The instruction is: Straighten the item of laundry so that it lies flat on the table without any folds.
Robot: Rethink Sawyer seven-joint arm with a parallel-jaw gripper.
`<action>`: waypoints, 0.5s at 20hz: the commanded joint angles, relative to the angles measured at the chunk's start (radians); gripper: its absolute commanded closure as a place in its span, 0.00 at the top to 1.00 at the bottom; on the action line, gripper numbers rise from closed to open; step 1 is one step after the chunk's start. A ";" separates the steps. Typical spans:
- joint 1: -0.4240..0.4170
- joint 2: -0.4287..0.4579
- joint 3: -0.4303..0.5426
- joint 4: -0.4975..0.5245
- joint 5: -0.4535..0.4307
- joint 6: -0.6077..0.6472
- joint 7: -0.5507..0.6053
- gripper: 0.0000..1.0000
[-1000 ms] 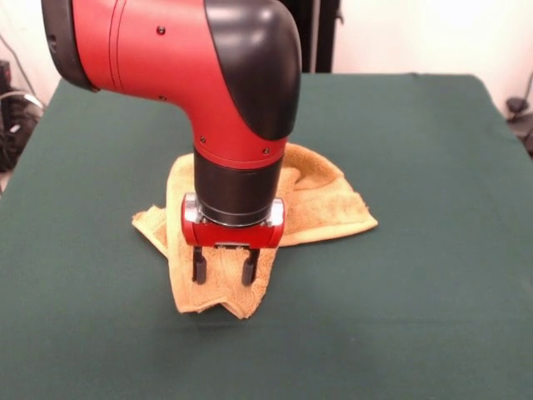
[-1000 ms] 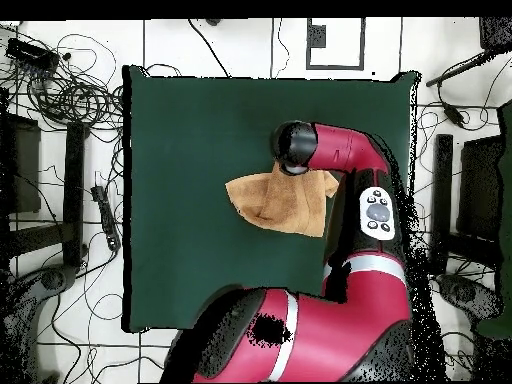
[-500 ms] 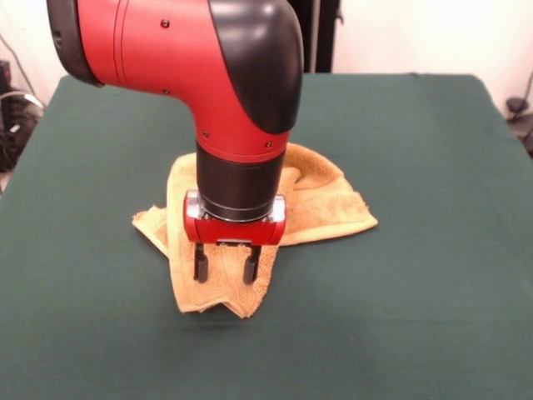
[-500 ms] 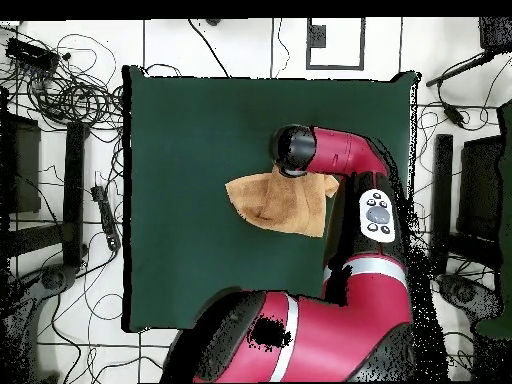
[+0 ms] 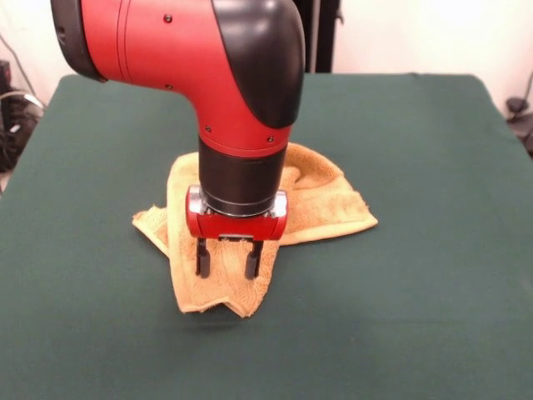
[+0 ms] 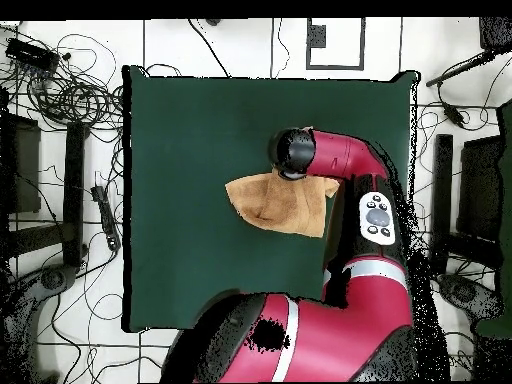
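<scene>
Table (image 5: 433, 317): dark green cloth spreads bare across the near side in the front view and runs on past everything else; from overhead the same green sheet (image 6: 200, 150) fills the middle.

Towel, near corner: the yellow-orange towel (image 5: 218, 292) pokes a rumpled, doubled-over flap toward the near edge, its hem curling under at the tip.

My claw (image 5: 226, 260): it points straight down over that near flap. My two dark fingers (image 5: 202, 258) stand apart with a clear gap of towel showing between them, so the claw is open and holds nothing. The tips hang low over the terry; I cannot tell whether they touch it.

My wrist: the red bracket and the black collar rise straight above the claw, and they hide the middle of the towel in the front view.

Towel, rest: it lies bunched in folds, not flat. One narrow tongue sticks out to the picture's left just behind my claw, and a wider layered lobe with a visible hem spreads to the picture's right and back behind my wrist. From overhead the towel (image 6: 275, 203) lies right of the table's middle, one end under my arm.

My arm (image 5: 183, 50): the big red and black elbow fills the upper part of the front view.
</scene>
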 commanded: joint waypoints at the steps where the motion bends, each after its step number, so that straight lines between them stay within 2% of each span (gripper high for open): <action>1: 0.021 0.046 0.113 0.162 0.024 -0.048 0.118 1.00; 10: 0.022 0.051 0.113 0.151 0.025 -0.048 0.111 1.00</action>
